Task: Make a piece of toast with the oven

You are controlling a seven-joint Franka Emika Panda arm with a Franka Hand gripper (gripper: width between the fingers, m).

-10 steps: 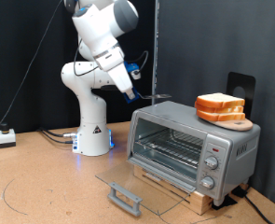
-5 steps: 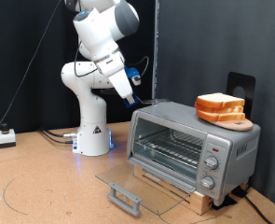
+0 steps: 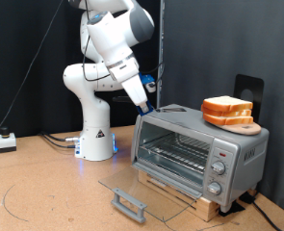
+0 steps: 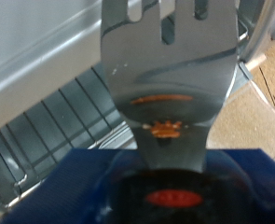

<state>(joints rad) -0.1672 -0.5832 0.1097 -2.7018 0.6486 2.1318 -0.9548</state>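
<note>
The two-finger gripper hangs at the upper left corner of the boxy silver-grey countertop toaster oven, whose glass door lies folded down flat, and it is clamped on a flat metal spatula that the wrist view shows above the wire rack. The pale, brown-crusted bread slices sit stacked on the oven's roof, toward the exterior view's right of the gripper, well apart; no single piece of toast shows elsewhere. No brand or lettering is readable.

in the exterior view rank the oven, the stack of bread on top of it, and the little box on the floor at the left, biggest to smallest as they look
1. The oven, by far the largest.
2. The stack of bread on its roof.
3. The small box on the floor, smallest, though it may sit farther from the camera, so its true size is unsure.
</note>
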